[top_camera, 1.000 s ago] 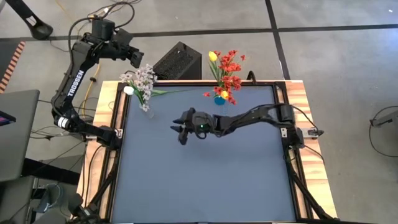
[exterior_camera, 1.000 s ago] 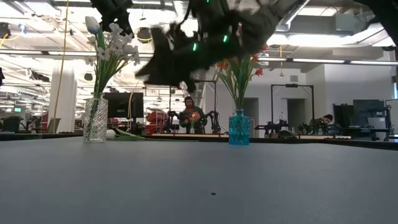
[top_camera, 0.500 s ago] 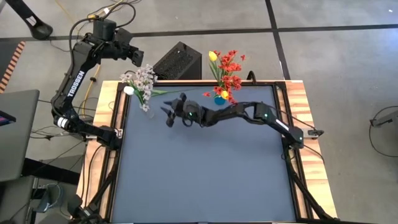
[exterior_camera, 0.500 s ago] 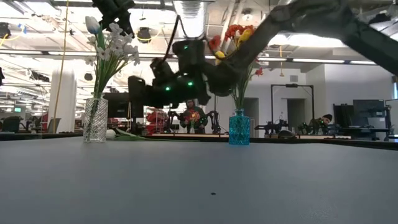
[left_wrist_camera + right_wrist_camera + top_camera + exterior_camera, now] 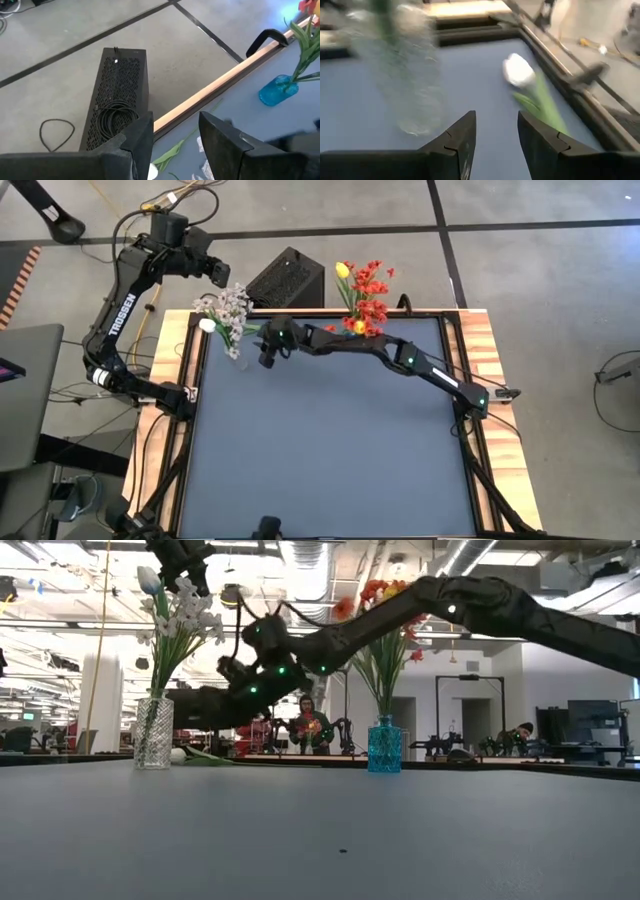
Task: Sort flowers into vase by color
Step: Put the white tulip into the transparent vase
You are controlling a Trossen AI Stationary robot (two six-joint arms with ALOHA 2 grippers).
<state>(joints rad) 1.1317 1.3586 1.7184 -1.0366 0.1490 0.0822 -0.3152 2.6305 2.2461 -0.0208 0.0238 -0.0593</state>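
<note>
My right claw (image 5: 495, 145), fingers apart and empty, hangs beside the ribbed clear glass vase (image 5: 402, 75), facing a white bud (image 5: 519, 70) lying flat. My left claw (image 5: 175, 137), also apart, hovers above that vase.

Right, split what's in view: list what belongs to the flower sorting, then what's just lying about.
Job:
- clear vase with white flowers
- blue vase with red and yellow flowers
- loose white bud on the mat
- right gripper, jaws open, near that bud
- left gripper, above the clear vase

Lying about:
- black mesh box
- cables
</note>
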